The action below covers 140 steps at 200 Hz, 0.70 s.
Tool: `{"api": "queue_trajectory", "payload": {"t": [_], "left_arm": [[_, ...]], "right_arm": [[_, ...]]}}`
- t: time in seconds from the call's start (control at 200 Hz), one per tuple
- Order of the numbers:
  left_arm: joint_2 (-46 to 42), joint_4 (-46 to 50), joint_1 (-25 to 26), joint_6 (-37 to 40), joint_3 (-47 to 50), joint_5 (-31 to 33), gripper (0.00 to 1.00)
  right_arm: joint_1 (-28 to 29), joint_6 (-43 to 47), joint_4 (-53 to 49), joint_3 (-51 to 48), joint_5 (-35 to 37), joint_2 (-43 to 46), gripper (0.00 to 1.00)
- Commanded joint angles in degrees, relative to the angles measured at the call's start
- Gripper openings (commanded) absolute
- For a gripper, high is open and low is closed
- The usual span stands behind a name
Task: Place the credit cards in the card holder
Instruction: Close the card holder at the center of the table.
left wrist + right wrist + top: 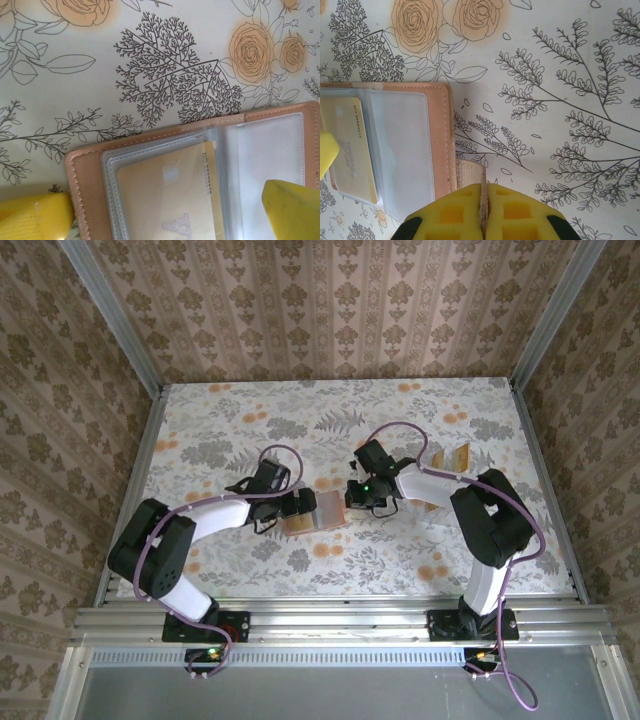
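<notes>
The reddish-brown card holder [318, 512] lies open on the table between both grippers. Its leather edge [87, 185] frames clear sleeves, and one tan-yellow credit card [170, 195] sits inside the left sleeve. The same card [347, 145] shows in the right wrist view, beside an empty sleeve. My left gripper [165, 205] is open, with its yellow fingers [30, 215] spread over the holder on both sides. My right gripper [484, 200] is shut on the holder's tan strap tab [470, 172] at its right edge [442, 125]. More credit cards [460, 456] stand upright at the back right.
The floral tablecloth [240, 420] covers the table, with metal rails [140, 455] along its sides. The right arm [480, 510] bends across in front of the spare cards. Open cloth stretches behind and in front of the holder.
</notes>
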<state>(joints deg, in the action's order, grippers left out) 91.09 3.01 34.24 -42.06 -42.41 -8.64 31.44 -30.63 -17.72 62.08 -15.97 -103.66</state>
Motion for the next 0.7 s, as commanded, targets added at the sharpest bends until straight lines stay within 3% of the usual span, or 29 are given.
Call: {"api": "queue_trajectory", "payload": {"t": [0.0,0.695], "left_arm": [[8.0,-27.9,2.2,-1.8,0.9,-17.8,1.00],[1.1,-32.2,4.6,-5.3,0.7,-17.2,1.00]], "right_arm": [[0.5,-1.0,0.9,-0.8,-1.0,-0.3,0.00],[0.6,-1.5,2.3,-0.7,-1.6,-1.9,0.00]]}}
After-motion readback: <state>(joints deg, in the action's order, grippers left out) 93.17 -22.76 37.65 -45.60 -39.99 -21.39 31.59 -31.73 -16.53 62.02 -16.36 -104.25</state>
